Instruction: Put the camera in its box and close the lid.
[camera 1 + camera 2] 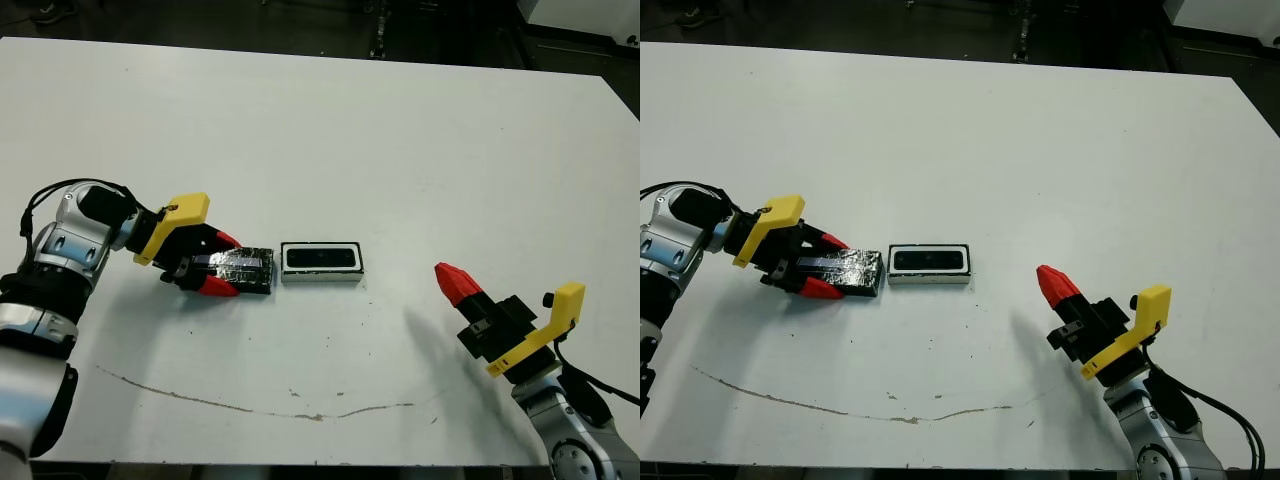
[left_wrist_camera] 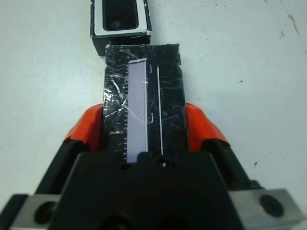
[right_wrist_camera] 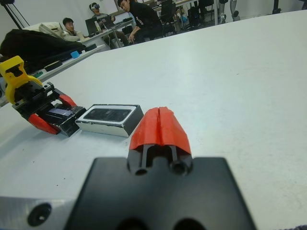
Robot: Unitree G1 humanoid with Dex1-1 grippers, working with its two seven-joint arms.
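The white-walled box (image 1: 322, 264) sits at the table's middle, and the camera (image 1: 322, 259) lies inside it as a dark bar filling the white frame. Just left of the box, the glossy, crinkly black lid (image 1: 245, 268) with its pale strip (image 2: 136, 103) lies low over the table, one short end almost touching the box. My left gripper (image 1: 222, 265) is closing on the lid, one red finger (image 2: 84, 127) on each long side. My right gripper (image 1: 458, 283) hovers right of the box, well apart from it, shut and holding nothing.
A thin brown scuff line (image 1: 250, 405) runs across the table near its front edge. In the right wrist view, people (image 3: 139, 17) sit at desks beyond the table's far edge, and a black bag (image 3: 38, 48) lies there.
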